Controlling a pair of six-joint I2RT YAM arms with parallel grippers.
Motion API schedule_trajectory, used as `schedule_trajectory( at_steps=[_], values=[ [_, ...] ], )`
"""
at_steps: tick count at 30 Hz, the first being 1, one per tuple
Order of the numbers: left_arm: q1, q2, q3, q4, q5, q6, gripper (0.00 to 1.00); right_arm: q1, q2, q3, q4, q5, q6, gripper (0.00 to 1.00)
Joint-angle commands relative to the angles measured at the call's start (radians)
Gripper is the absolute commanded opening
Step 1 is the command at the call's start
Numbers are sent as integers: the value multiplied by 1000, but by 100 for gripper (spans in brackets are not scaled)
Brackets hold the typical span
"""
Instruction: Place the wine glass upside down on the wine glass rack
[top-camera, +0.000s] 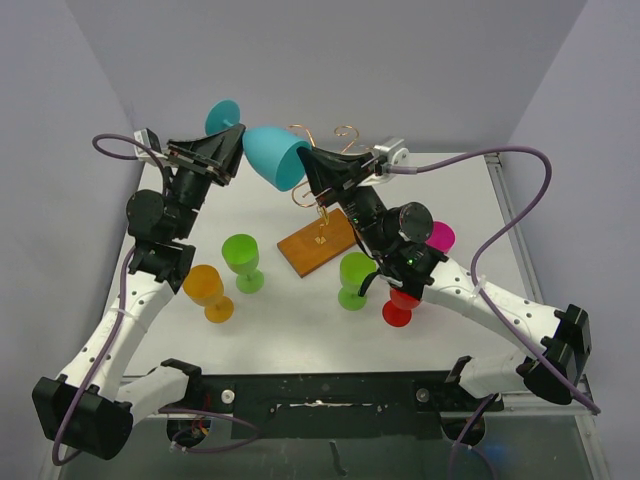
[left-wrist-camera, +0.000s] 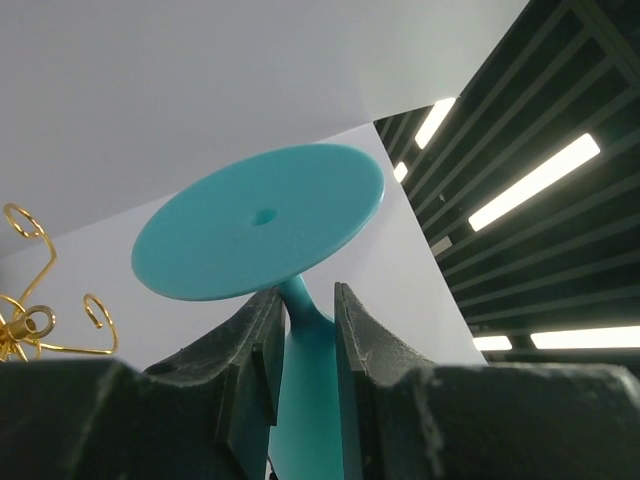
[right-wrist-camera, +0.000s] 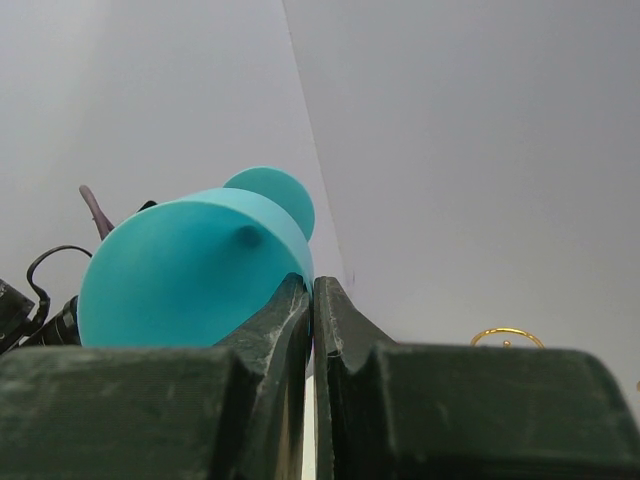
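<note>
Teal wine glass (top-camera: 275, 158) is held clear of the tabletop (top-camera: 300, 330), roughly on its side between both hands, above and just left of the wine glass rack (top-camera: 316, 247). The foot is turned toward the back left, the mouth toward the right. The left hand (top-camera: 233, 150) is closed narrow on the stem just under the foot. In the left wrist view both fingers (left-wrist-camera: 255, 345) are seen set against the stem, with the round foot spread above them. The right hand (top-camera: 305, 166) is pinched nearly flat on the bowl's rim. In the right wrist view the thin wall is caught between its fingers (right-wrist-camera: 285, 320), one across the mouth and one outside. The rack is set on its wooden base at mid-tabletop, its gold scrolls rising just behind the right hand; whether any scroll is touched by the glass cannot be told. Upright on the tabletop are noted an orange glass (top-camera: 208, 292) and a green glass (top-camera: 241, 260) left of the rack, and a second green glass (top-camera: 354, 278) right of it. A red glass (top-camera: 398, 312) and a magenta glass (top-camera: 441, 237) are partly hidden by the right arm.
</note>
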Motion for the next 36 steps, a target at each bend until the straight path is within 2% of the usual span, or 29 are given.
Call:
schedule_trajectory(
  at_steps=[1, 6, 11, 15, 18, 22, 26, 29, 36],
  values=[
    [-1, -16, 5, 75, -12, 16, 18, 29, -22, 2, 66, -21, 29, 0],
    [-1, -21, 5, 78, -22, 33, 7, 31, -29, -6, 63, -19, 53, 0],
    [0, -17, 8, 80, -15, 53, 0, 31, -49, -21, 47, 8, 71, 5],
    [4, -15, 7, 80, -17, 68, 0, 30, -68, -32, 42, 25, 82, 8],
    [7, -15, 11, 79, -17, 81, 0, 31, -80, -36, 33, 29, 85, 16],
    [22, -7, 28, 68, -1, 100, 0, 31, -102, -48, 15, 47, 86, 43],
    [42, 3, 65, 39, 30, 133, 0, 30, -143, -78, -27, 68, 85, 56],
    [86, 5, 86, 26, 51, 164, 0, 31, -188, -105, -63, 85, 83, 60],
    [267, 22, 147, -22, 172, 292, 0, 27, -316, -161, -141, 198, 36, 63]
  ],
)
